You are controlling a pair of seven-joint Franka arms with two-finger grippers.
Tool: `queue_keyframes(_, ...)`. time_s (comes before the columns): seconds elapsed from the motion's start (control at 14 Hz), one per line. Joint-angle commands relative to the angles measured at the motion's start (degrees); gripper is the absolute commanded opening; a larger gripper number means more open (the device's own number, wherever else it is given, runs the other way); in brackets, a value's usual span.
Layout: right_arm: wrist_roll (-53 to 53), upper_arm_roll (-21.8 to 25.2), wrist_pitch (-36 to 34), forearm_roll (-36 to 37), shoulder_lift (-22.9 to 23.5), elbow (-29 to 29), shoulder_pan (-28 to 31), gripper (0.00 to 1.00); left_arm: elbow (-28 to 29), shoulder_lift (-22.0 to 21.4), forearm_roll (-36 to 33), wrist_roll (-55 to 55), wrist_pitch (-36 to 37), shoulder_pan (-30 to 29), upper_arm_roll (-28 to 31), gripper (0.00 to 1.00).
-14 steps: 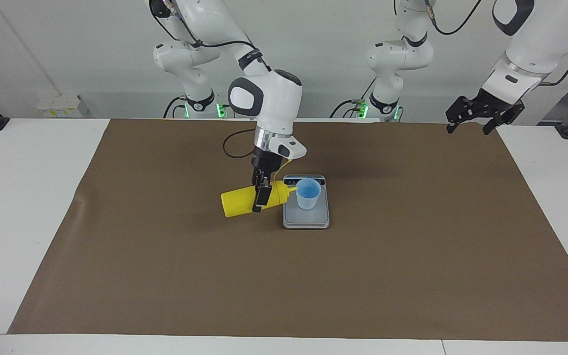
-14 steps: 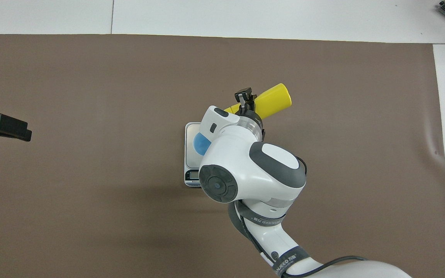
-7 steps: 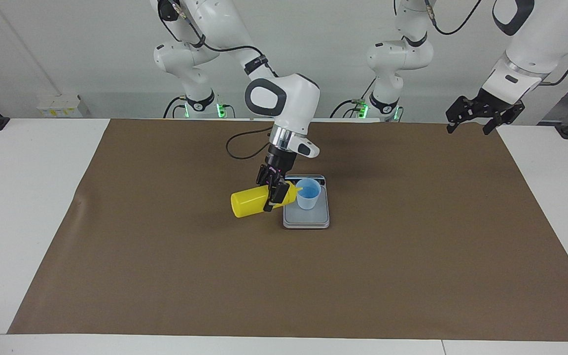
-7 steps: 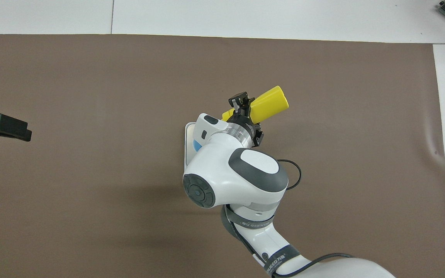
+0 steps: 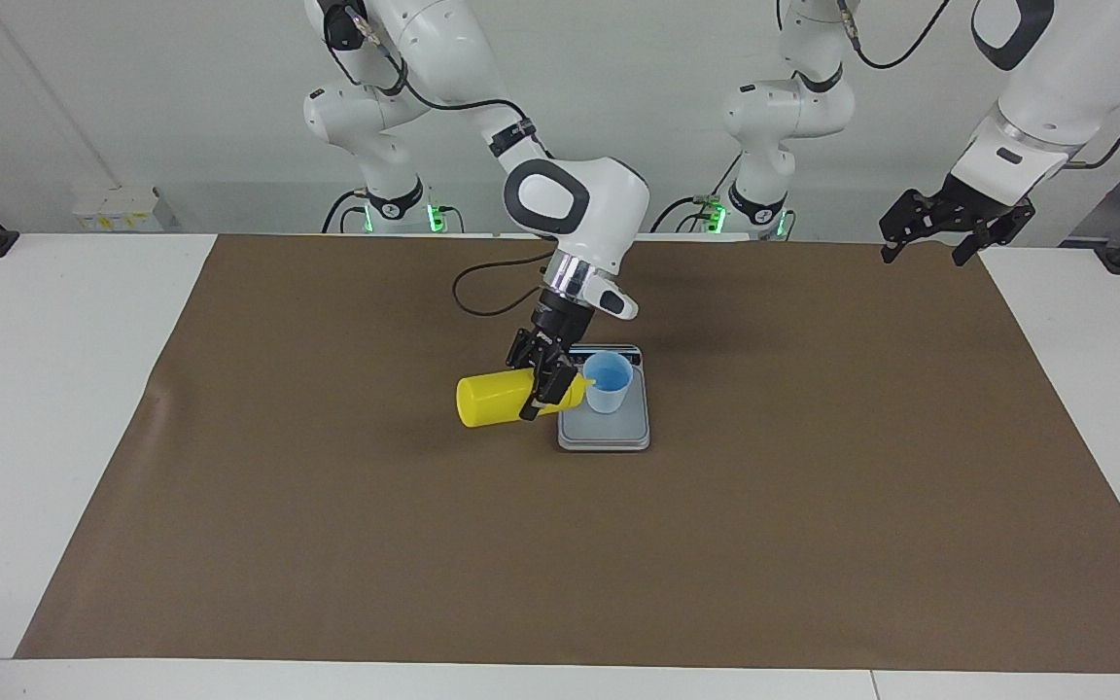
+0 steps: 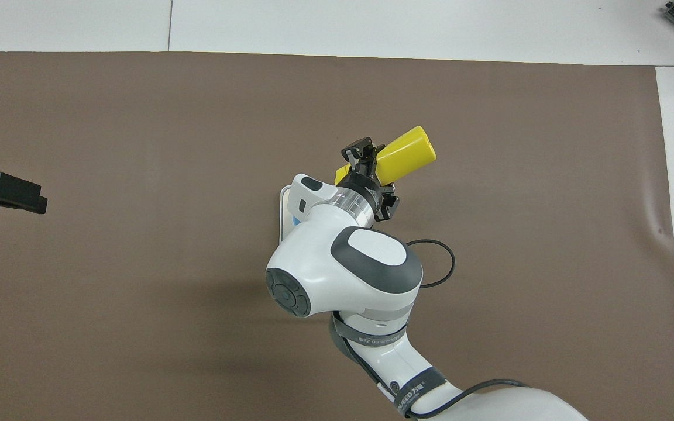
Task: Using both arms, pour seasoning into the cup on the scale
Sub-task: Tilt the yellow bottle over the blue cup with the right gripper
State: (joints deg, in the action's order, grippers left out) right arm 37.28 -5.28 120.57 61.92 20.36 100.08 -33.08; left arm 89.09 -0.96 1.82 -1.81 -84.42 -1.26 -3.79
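The yellow seasoning bottle (image 5: pixel 492 399) (image 6: pixel 410 153) lies nearly on its side in the air, held around its nozzle half by my right gripper (image 5: pixel 542 387) (image 6: pixel 366 158), which is shut on it. Its nozzle reaches the rim of the pale blue cup (image 5: pixel 608 381). The cup stands on the silver-grey scale (image 5: pixel 609 433) in the middle of the mat. In the overhead view my right arm covers most of the scale (image 6: pixel 284 210) and all but a blue sliver of the cup (image 6: pixel 295 220). My left gripper (image 5: pixel 939 228) (image 6: pixel 3 193) waits open, raised over the mat's edge at the left arm's end.
A brown mat (image 5: pixel 327 544) covers most of the white table (image 5: pixel 54 389). A black cable loop (image 5: pixel 468 292) hangs from my right arm over the mat, nearer to the robots than the scale.
My right arm has swung its wrist toward the left arm's end, shifting the bottle a little toward the cup with its base turned outward. The left arm has not moved.
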Motion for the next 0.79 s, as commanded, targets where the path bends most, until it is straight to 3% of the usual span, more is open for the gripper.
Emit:
queue_keyframes(0.0,-1.59,-0.08,-3.23,2.33,1.44,-1.73,-1.90,0.00,0.47,-0.71,-0.68,0.40,0.49,-0.49,-0.25,1.00)
queue_keyframes(0.71,-1.60,-0.08,-2.18,5.14,1.79,-1.02,-2.07,0.00,0.47,-0.71,-0.68,0.40,0.49,-0.49,-0.25,1.00)
